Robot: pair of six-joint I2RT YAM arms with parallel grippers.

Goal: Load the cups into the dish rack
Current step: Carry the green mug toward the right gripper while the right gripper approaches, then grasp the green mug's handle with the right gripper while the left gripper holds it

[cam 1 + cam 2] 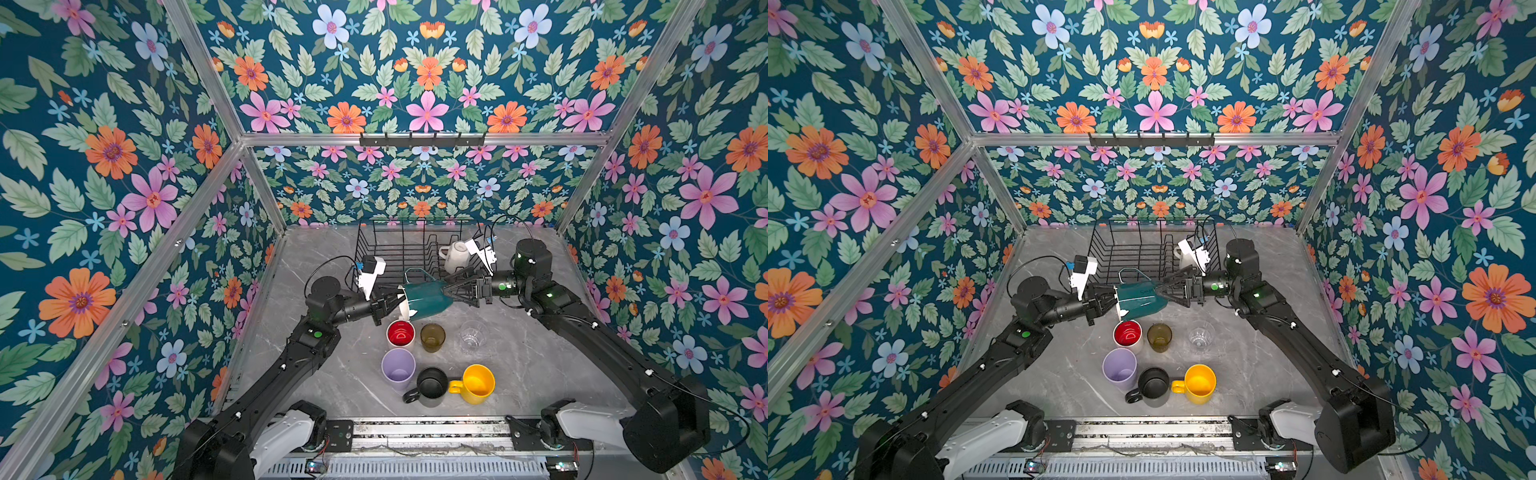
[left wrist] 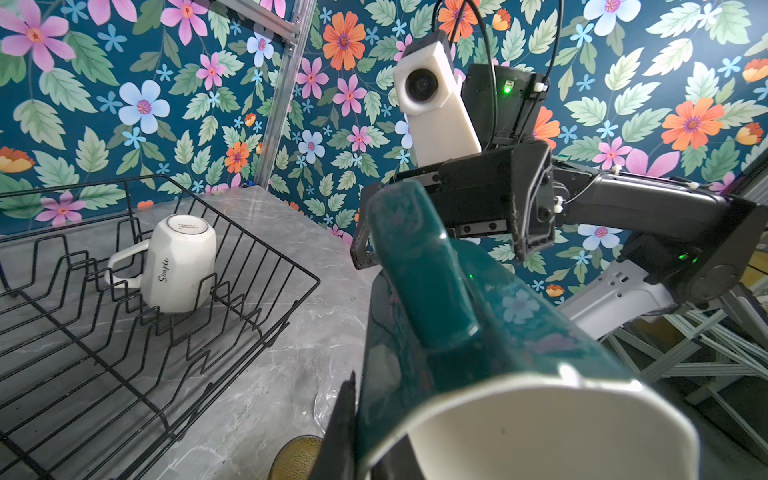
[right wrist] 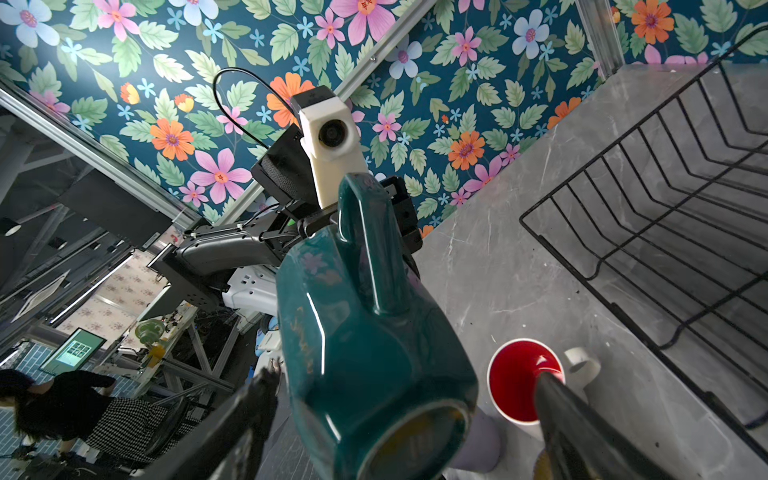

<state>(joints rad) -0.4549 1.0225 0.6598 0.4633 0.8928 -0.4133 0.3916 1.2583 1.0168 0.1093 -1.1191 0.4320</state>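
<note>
Desk [image 1: 540, 374]: dish rack [image 1: 365, 253] at its 12 o'clock edge. Left gripper [image 1: 397, 305] clamped on the rim of the dark-green mug [image 1: 428, 301], held sideways in the air at the rack's 6 o'clock. Right gripper [image 1: 449, 293] spread wide astride that mug's base, one finger [image 3: 569, 415] visibly clear. Tall cream mug [image 1: 455, 255] inverted at the rack's 3 o'clock end.

Dish rack [image 1: 399, 253] at table's [image 1: 540, 374] 12 o'clock, tall mug [image 1: 455, 255] inside its 3 o'clock end. Raised mug [image 1: 428, 301] at rack's 6 o'clock; loose cups [image 1: 432, 337] at 6 o'clock of that.
</note>
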